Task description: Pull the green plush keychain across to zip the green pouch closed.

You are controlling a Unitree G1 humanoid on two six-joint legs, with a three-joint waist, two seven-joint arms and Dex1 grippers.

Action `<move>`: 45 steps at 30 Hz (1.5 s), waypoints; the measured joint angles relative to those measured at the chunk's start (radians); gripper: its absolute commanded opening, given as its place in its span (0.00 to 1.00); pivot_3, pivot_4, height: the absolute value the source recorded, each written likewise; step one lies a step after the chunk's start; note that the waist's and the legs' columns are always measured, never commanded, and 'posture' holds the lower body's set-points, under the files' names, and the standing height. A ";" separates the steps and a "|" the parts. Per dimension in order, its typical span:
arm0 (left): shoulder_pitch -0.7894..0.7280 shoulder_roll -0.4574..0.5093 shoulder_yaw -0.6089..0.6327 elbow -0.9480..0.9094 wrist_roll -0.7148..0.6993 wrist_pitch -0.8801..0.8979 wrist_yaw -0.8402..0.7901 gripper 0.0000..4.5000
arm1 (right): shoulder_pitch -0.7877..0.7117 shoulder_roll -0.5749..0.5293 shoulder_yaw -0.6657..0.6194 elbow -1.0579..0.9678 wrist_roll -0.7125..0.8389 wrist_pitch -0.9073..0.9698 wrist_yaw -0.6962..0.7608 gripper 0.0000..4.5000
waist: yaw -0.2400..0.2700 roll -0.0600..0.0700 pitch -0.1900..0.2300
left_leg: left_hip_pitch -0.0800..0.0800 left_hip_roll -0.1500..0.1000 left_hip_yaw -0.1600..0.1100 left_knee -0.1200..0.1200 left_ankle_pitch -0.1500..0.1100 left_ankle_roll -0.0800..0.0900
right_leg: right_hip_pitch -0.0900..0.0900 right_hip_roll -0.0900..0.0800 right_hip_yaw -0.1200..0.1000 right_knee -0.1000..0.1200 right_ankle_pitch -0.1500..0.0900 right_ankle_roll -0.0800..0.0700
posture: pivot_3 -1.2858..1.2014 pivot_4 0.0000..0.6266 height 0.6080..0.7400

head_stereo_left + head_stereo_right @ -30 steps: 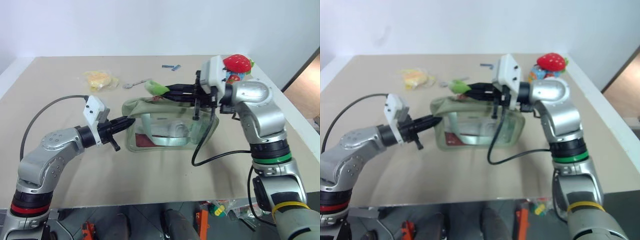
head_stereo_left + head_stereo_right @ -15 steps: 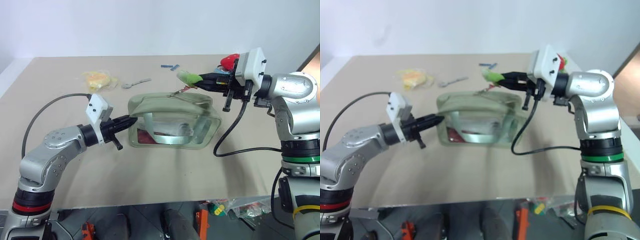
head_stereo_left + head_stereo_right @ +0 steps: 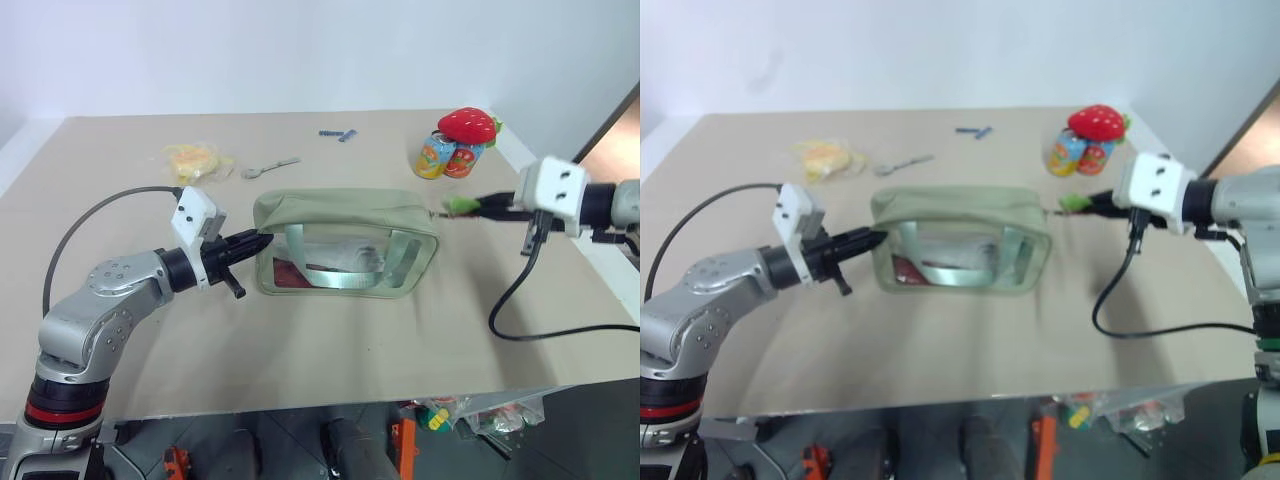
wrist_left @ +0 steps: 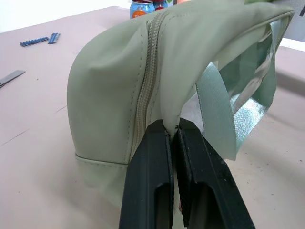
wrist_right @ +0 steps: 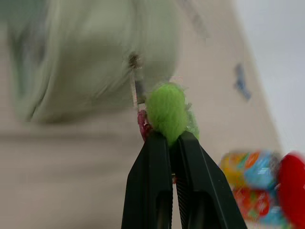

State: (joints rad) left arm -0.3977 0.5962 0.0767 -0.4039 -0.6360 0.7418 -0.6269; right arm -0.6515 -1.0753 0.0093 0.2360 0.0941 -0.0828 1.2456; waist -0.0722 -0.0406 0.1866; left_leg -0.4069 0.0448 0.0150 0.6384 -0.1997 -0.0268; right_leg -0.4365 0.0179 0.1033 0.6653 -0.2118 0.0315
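One small lime-green fuzzy plush keychain (image 3: 463, 205) is found pinched between the closed fingers of the right gripper (image 5: 172, 139), just past the right end of the large pale sage-green fabric pouch (image 3: 345, 243), which lies on the beige counter (image 3: 300, 340). A second ago this keychain was held above the pouch's left half; half a second ago it was over the right half; it has since been carried clear beyond the right end. The zipper seam (image 4: 145, 90) along the top is seen drawn together at the left end, and the top is seen flat and shut in the head views. The zip is therefore judged closed along all or nearly all of its length, with only release remaining.

At the pouch's left end, fabric is held clamped by the closed fingers of the left gripper (image 4: 174, 131), as it was a second ago, so the pouch is braced against the pull.

Through the clear side window, a red item and pale contents are glimpsed; these cannot be identified.

Beyond the pouch, colourful cans (image 3: 446, 156) with a red strawberry plush (image 3: 469, 124) on top, a yellow crinkly packet (image 3: 195, 160) and a metal spoon (image 3: 270, 167) are noted.
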 measured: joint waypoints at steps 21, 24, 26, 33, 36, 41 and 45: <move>-0.006 -0.027 -0.008 0.000 0.014 0.007 0.028 0.00 | 0.086 0.181 0.090 -0.024 -0.101 0.073 -0.186 0.17 | -0.001 0.000 0.000 | 0.000 -0.001 0.002 0.001 0.001 0.000 | 0.001 0.000 0.003 0.000 0.003 0.005 | 0.52 0.24 1.00; -0.007 -0.030 0.010 0.003 -0.027 0.041 0.026 0.23 | 0.085 0.183 0.039 -0.027 -0.008 0.202 -0.149 0.38 | -0.001 0.000 0.000 | 0.000 -0.001 0.002 0.001 0.001 0.000 | 0.001 0.000 0.004 0.000 0.004 0.006 | 0.52 0.24 1.00; -0.008 -0.024 0.010 0.003 -0.048 0.056 0.009 0.37 | 0.084 0.178 -0.017 -0.057 0.080 0.296 -0.118 0.52 | -0.001 0.000 0.000 | 0.000 -0.001 0.002 0.001 0.001 0.000 | 0.001 0.000 0.004 0.000 0.004 0.007 | 0.52 0.24 1.00; -0.035 0.024 0.020 0.002 -0.078 0.068 -0.042 0.90 | 0.069 0.125 -0.187 -0.159 0.263 0.508 -0.115 1.00 | -0.001 0.000 0.000 | 0.000 -0.001 0.002 0.000 0.001 0.000 | 0.000 0.000 0.003 0.000 0.004 0.006 | 0.52 0.24 1.00; -0.036 0.069 0.062 0.002 -0.100 0.067 -0.075 0.99 | 0.069 0.118 -0.256 -0.204 0.338 0.592 -0.130 1.00 | -0.006 0.000 0.000 | 0.000 0.000 0.002 0.000 0.001 0.000 | 0.000 0.001 0.003 0.000 0.003 0.005 | 0.52 0.24 1.00; 0.104 0.132 0.218 -0.040 -0.070 -0.041 -0.101 0.99 | 0.210 0.115 -0.411 -0.412 0.511 0.773 -0.169 1.00 | -0.006 0.000 0.000 | 0.001 0.001 0.001 -0.003 0.000 0.001 | -0.001 0.001 0.003 0.000 0.001 0.004 | 0.52 0.24 1.00; 0.257 0.101 0.237 -0.123 0.016 -0.127 -0.048 0.99 | 0.379 0.212 -0.456 -0.624 0.579 0.828 -0.278 1.00 | -0.001 -0.002 -0.002 | 0.000 0.000 0.000 -0.003 0.000 0.000 | 0.000 0.000 0.002 -0.001 0.000 0.006 | 0.52 0.24 1.00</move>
State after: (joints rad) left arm -0.1408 0.6972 0.3136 -0.5272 -0.6198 0.6153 -0.6746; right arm -0.2730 -0.8628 -0.4462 -0.3880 0.6735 0.7454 0.9672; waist -0.0735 -0.0428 0.1849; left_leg -0.4071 0.0453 0.0154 0.6358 -0.2000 -0.0264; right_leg -0.4365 0.0180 0.1049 0.6647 -0.2116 0.0371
